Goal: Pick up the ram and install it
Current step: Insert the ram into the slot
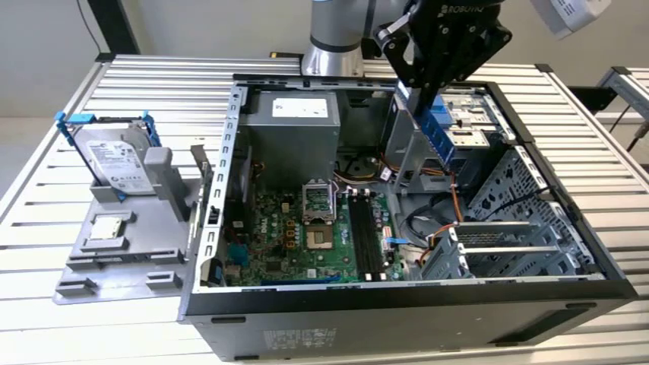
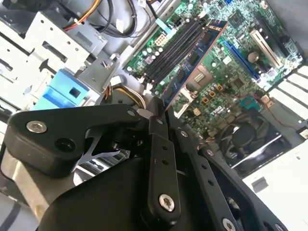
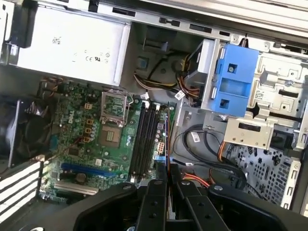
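My gripper hangs over the open computer case, shut on the ram. The ram is a narrow blue-green board with black chips and points down into the case. In the second wrist view the ram runs out from the gripper above the motherboard. The first wrist view shows the ram edge-on, beyond the gripper. It is held above the long black memory slots, a little to one side of them and touching nothing. In the exterior view the slots lie on the green motherboard.
A silver hard drive in a blue frame stands on a grey holder at the exterior view's left. Inside the case are the power supply, the processor socket, a metal drive cage, loose cables and a blue caddy.
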### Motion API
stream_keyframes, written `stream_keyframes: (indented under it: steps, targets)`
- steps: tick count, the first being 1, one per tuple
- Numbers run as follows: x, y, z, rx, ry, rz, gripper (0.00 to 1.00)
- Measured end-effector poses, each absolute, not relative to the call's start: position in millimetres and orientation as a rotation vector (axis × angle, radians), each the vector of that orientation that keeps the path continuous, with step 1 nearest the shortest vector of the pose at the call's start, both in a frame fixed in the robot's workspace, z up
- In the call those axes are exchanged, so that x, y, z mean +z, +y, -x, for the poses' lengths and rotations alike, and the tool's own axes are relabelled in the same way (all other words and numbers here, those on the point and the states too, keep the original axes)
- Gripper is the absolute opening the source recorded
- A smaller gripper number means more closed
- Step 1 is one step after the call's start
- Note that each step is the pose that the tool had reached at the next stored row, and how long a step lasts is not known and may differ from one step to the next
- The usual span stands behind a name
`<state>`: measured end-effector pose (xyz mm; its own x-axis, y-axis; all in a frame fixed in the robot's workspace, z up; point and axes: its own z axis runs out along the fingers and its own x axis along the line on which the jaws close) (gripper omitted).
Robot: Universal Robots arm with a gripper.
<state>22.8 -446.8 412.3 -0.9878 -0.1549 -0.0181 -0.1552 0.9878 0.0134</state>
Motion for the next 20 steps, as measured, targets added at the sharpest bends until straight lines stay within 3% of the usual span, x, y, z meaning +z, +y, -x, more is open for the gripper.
stream_keyframes:
  steps: [20]
  targets:
    - [403.7, -446.9, -24.4, 0.022, 3.121, 0.139, 0.00]
